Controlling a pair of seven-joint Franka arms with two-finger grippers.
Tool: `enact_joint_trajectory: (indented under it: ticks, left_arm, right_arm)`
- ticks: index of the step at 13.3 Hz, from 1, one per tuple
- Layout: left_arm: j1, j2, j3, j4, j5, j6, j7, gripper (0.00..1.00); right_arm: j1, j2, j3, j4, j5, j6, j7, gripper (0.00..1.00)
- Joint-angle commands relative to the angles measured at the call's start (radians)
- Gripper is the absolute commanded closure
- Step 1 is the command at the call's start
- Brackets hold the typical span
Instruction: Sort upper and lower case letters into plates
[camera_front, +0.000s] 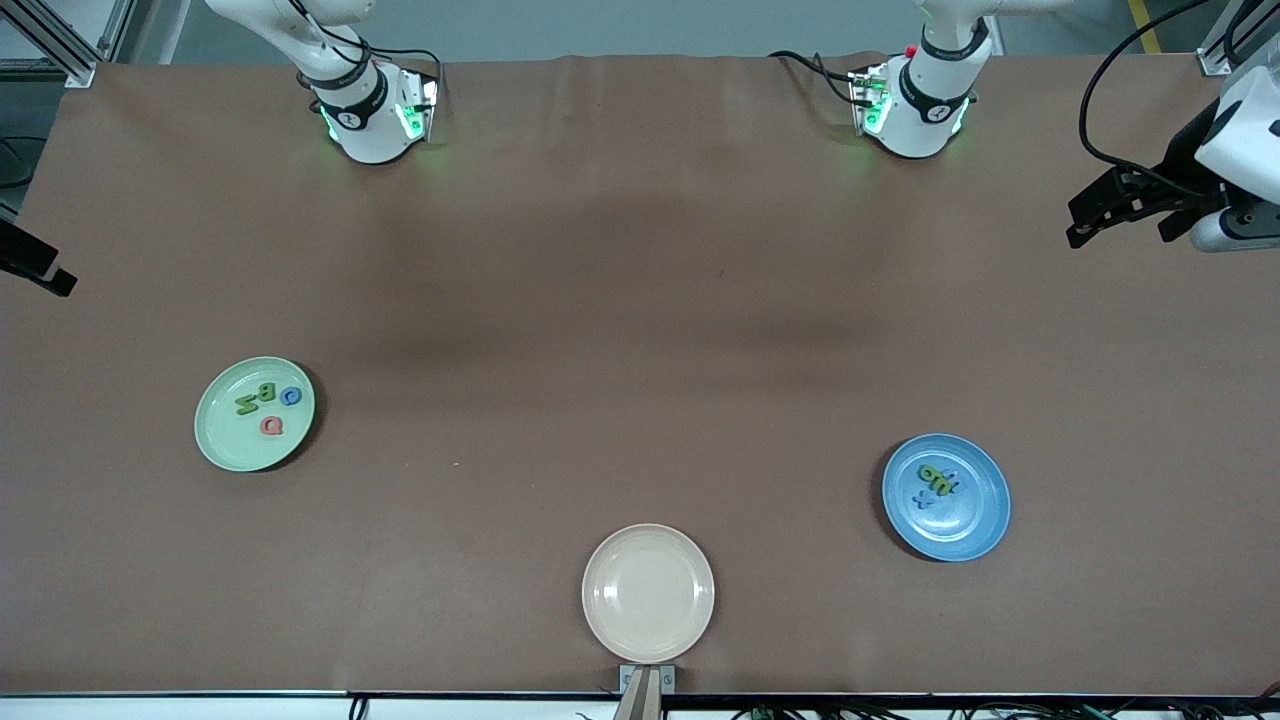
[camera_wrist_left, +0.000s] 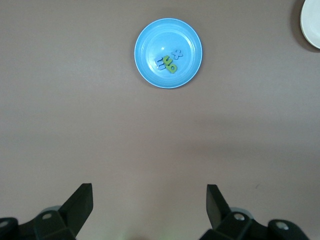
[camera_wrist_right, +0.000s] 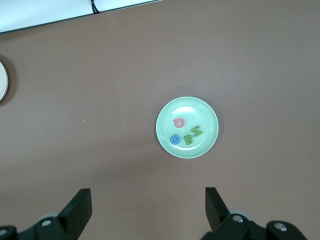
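Letters all sit in plates already, as far as I can see: the mint green plate (camera_front: 254, 413) toward my right arm's end of the table holds a red Q, a green B, a green M and a blue one, while the blue plate (camera_front: 946, 496) toward my left arm's end holds a few small green and blue letters I cannot read. The cream plate (camera_front: 648, 592), nearest the front camera and between them, is bare. My left gripper (camera_wrist_left: 149, 206) hangs with fingers spread wide and nothing between them, the blue plate well ahead of it; my right gripper (camera_wrist_right: 148, 209) is just as wide and bare, facing the green plate. Each arm is nearer its own plate, so I judge no pick remains
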Motion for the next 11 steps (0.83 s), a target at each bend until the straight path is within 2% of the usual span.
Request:
enact_joint_trajectory:
  ticks: [1, 11]
  left_arm:
    - [0.01, 0.002, -0.002, 0.013, 0.019, -0.002, 0.014, 0.0]
    - [0.021, 0.012, -0.001, 0.041, 0.008, -0.006, 0.011, 0.0]
  right_arm:
    - [0.0, 0.009, 0.006, 0.02, -0.005, -0.014, 0.012, 0.0]
    - [0.0, 0.009, 0.006, 0.02, -0.004, -0.014, 0.012, 0.0]
